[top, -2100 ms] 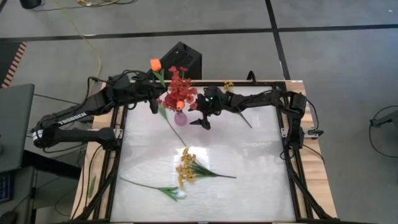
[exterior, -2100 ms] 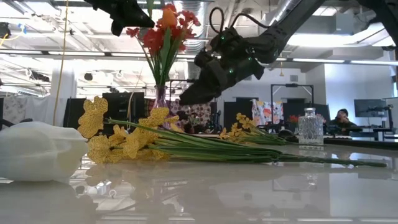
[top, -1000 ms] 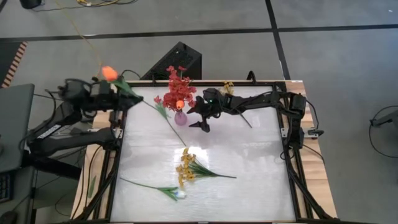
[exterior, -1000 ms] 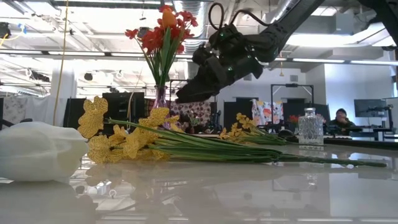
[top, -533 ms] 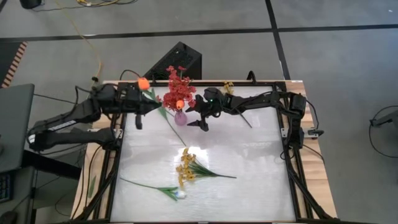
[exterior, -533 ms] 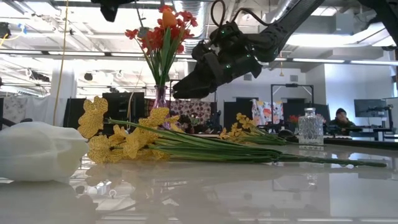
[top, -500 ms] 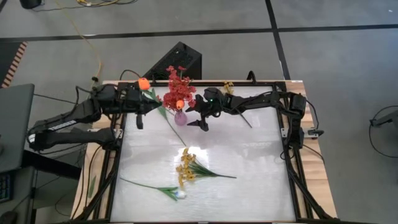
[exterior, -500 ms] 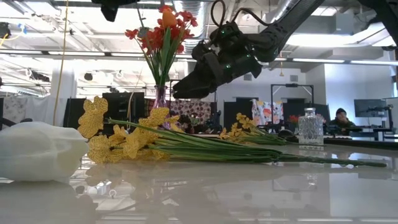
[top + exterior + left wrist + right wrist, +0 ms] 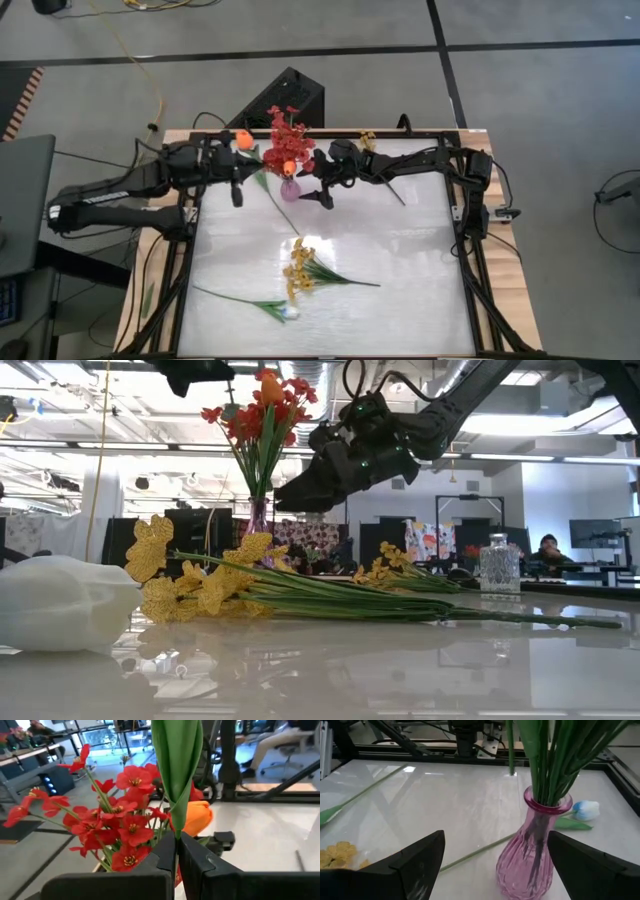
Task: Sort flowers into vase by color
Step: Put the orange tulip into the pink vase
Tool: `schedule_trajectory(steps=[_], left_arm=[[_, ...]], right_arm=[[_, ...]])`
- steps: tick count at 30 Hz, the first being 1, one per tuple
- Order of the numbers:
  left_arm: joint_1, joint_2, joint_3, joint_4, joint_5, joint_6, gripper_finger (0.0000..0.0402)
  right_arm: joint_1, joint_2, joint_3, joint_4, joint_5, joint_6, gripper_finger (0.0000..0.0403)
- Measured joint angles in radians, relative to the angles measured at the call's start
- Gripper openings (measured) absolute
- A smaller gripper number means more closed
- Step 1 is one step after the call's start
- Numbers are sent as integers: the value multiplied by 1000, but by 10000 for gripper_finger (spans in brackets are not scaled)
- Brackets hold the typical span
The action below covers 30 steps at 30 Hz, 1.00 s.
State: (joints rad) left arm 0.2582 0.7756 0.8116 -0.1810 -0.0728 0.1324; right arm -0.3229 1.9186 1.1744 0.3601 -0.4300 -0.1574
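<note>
Left gripper [image 9: 176,852] clamped on an orange tulip's stem [image 9: 178,765], bloom [image 9: 242,139] held up at the bench's [image 9: 400,250] far-left corner, just beside the red sprays [image 9: 286,138]. Right gripper [image 9: 492,865] spread wide, holding nothing, low beside the pink vase [image 9: 534,851], which holds the red sprays plus a second orange tulip [image 9: 289,168]. Flat on the bench: one long stem [image 9: 275,203] by the vase, yellow sprays [image 9: 300,268] mid-bench, white tulip [image 9: 289,312] near the front, more yellow [image 9: 367,137] at the far edge.
</note>
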Motion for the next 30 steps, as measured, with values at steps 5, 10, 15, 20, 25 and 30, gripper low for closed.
schedule_trajectory(steps=[5,10,15,20,25,30], left_arm=[[-26,46,0,19,-67,41,0],[-55,62,0,24,-100,83,0],[-97,62,0,23,-132,125,0],[-125,62,0,18,-150,139,0],[-126,62,0,8,-152,121,0],[-126,65,0,5,-152,121,0]], right_arm=[[0,0,0,-2,12,0,377],[0,0,0,-4,12,-1,377],[0,0,0,-3,12,-5,377],[0,0,0,-3,12,-8,377],[3,0,0,12,11,-8,377],[13,0,0,26,10,-9,377]])
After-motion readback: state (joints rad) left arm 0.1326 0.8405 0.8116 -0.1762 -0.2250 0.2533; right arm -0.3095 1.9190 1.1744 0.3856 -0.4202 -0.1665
